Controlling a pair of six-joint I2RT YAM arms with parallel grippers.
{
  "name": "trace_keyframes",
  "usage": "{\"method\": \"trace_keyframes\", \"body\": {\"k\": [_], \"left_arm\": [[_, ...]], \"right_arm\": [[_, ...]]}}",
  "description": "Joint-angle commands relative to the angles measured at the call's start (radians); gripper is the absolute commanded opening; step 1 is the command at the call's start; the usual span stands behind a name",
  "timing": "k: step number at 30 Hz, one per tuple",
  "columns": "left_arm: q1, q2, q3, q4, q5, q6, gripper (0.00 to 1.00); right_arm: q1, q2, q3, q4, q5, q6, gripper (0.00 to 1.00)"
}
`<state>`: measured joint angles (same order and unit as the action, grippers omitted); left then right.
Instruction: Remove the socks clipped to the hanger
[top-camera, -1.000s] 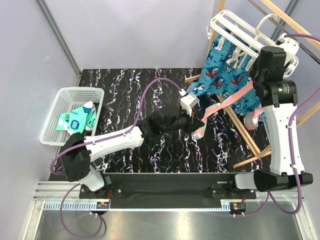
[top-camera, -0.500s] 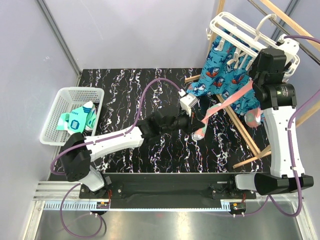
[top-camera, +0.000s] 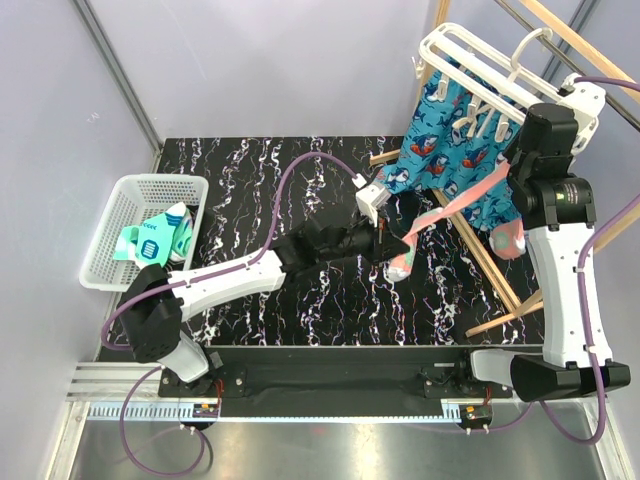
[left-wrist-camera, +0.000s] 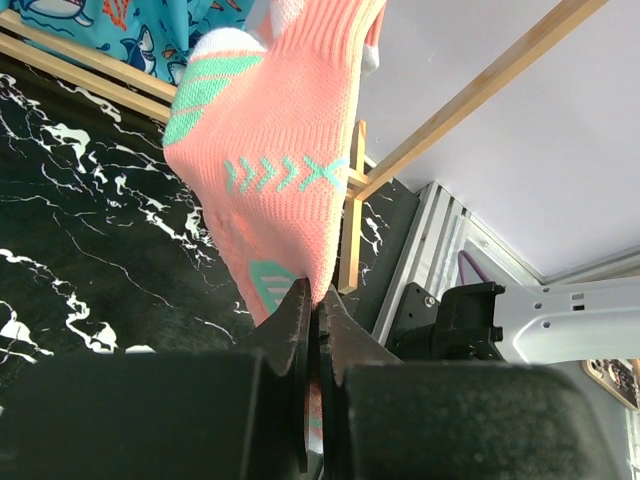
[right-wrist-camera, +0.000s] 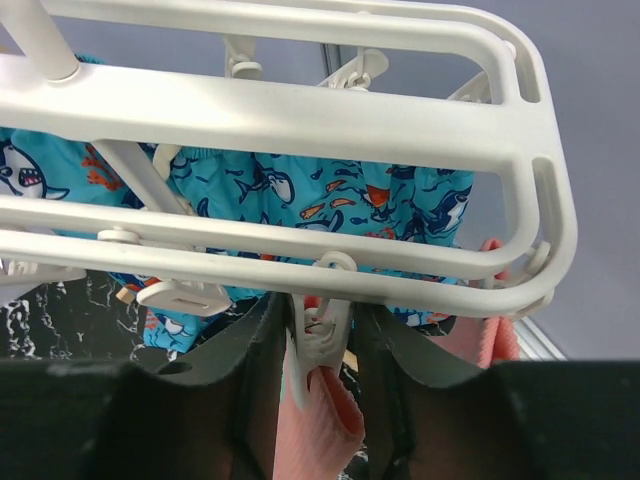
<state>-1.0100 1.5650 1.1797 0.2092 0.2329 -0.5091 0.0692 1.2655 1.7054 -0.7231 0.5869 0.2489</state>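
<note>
The white hanger (top-camera: 470, 55) hangs at the back right, with a bright blue shark-print garment (top-camera: 445, 140) clipped under it. A salmon-pink sock (top-camera: 450, 205) stretches from a clip down to my left gripper (top-camera: 392, 243), which is shut on its toe end. In the left wrist view the sock (left-wrist-camera: 280, 170) runs up from the closed left gripper (left-wrist-camera: 318, 300). My right gripper (right-wrist-camera: 318, 310) is up under the hanger's rail (right-wrist-camera: 300, 110), jaws pinched on the white clip (right-wrist-camera: 325, 325) that holds the pink sock's cuff (right-wrist-camera: 330, 410). A second pink sock (top-camera: 505, 238) hangs beside the right arm.
A white basket (top-camera: 120, 215) at the left holds a mint-green patterned sock (top-camera: 155, 238). A light wooden bar frame (top-camera: 480, 250) leans at the right behind the hanger. Grey walls close in the black marbled table (top-camera: 250, 190).
My right wrist has shifted slightly to the right at the hanger. My left gripper has stayed in place with the pink sock, keeping it taut.
</note>
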Motion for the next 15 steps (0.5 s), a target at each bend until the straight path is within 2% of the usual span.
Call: {"method": "trace_keyframes", "body": {"k": [1, 3, 6, 7, 15], "left_arm": [[0.005, -0.031, -0.012, 0.078, 0.034, -0.023, 0.00], [0.005, -0.033, -0.012, 0.078, 0.037, -0.025, 0.00], [0.005, -0.036, -0.012, 0.078, 0.036, -0.028, 0.00], [0.005, -0.036, -0.012, 0.076, 0.037, -0.029, 0.00], [0.005, -0.051, -0.019, 0.058, 0.025, -0.023, 0.00]], "right_arm": [[-0.009, -0.031, -0.001, 0.067, 0.022, -0.011, 0.33], [-0.008, -0.031, 0.003, 0.067, 0.014, -0.014, 0.25], [-0.008, -0.034, 0.008, 0.068, 0.002, -0.017, 0.03], [-0.009, -0.037, 0.010, 0.068, 0.001, -0.017, 0.00], [-0.009, -0.040, 0.028, 0.045, -0.019, -0.014, 0.00]]}}
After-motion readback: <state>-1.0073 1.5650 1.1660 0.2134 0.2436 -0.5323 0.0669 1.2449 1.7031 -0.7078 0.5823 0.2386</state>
